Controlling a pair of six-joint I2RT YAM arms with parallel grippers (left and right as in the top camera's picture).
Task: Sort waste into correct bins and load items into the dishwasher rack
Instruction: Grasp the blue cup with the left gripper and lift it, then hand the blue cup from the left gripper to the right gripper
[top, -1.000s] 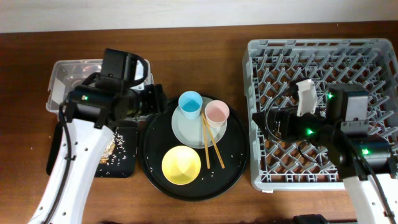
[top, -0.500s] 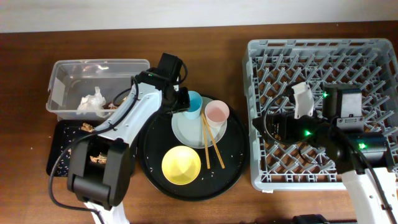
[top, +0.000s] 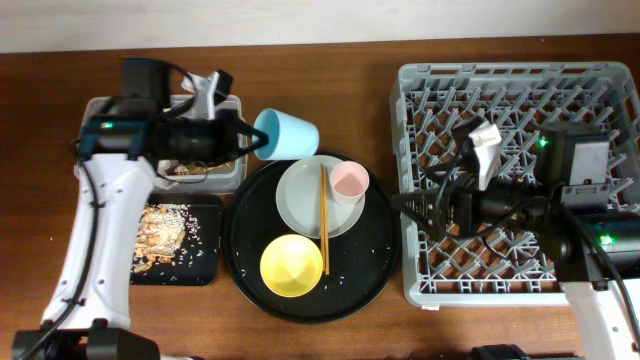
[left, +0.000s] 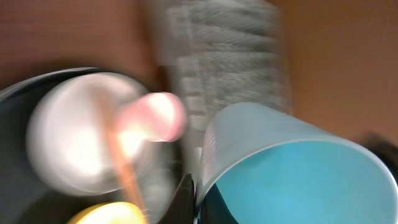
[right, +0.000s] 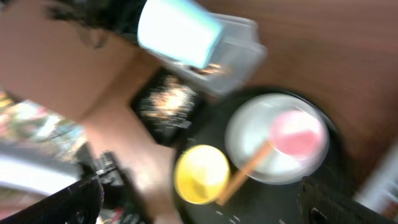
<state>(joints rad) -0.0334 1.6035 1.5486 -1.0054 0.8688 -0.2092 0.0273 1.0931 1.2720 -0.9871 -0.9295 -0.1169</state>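
One blue cup (top: 289, 133), one pink cup (top: 349, 180).

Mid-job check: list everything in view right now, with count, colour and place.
round tray: 1, black, centre
clear tub: 1, clear, far left, partly hidden
shallow tray: 1, black, in front of clear tub
food scraps: many, tan and white, in shallow tray
dishwasher rack: 1, grey, right side
plate: 1, grey-green, on round tray
pink cup: 1, pink, at plate's right edge
yellow bowl: 1, yellow, front of round tray
chopsticks: count unclear, wooden, across plate, beside yellow bowl
light blue cup: 1, light blue, held tilted beside clear tub
left end effector: shut on light blue cup
right end effector: open, over dishwasher rack's left edge
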